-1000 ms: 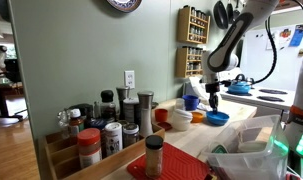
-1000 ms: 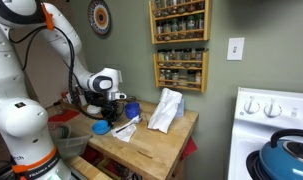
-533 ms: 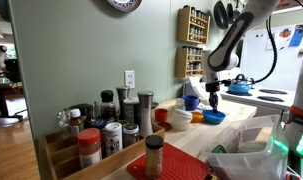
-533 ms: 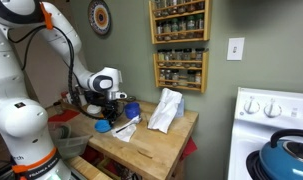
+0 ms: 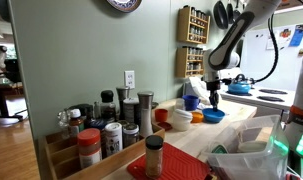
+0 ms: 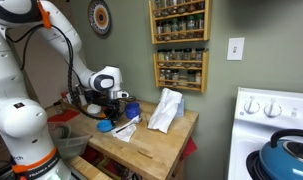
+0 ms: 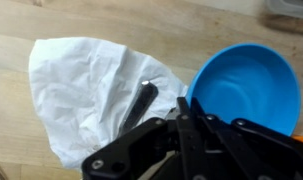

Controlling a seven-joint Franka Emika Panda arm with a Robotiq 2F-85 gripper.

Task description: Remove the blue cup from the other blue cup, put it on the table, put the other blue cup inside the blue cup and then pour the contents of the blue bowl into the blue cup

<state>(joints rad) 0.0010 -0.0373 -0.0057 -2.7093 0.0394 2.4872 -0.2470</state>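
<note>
The wrist view has the blue bowl [image 7: 246, 85] at the right on the beige table [image 7: 31, 150]. My gripper [image 7: 184, 108] comes in from the bottom and its jaws are shut on the bowl's left rim. In both exterior views the gripper [image 5: 214, 101] [image 6: 112, 117] hangs low over the blue bowl [image 5: 217, 116] [image 6: 101, 127], gripping its edge. A blue cup [image 5: 191, 102] [image 6: 132, 110] stands upright just beside it. I cannot tell whether another cup sits inside it.
A crumpled white napkin [image 7: 86, 80] with a dark utensil [image 7: 139, 106] on it lies left of the bowl. An orange bowl [image 5: 198, 118] sits nearby. Spice jars [image 5: 101, 135] crowd one end of the counter, and a white bag [image 6: 166, 110] stands on it. A stove with a blue kettle [image 6: 288, 160] is further along.
The jaws have closed the last bit onto the bowl's rim. The arm and the bowl have barely moved.
</note>
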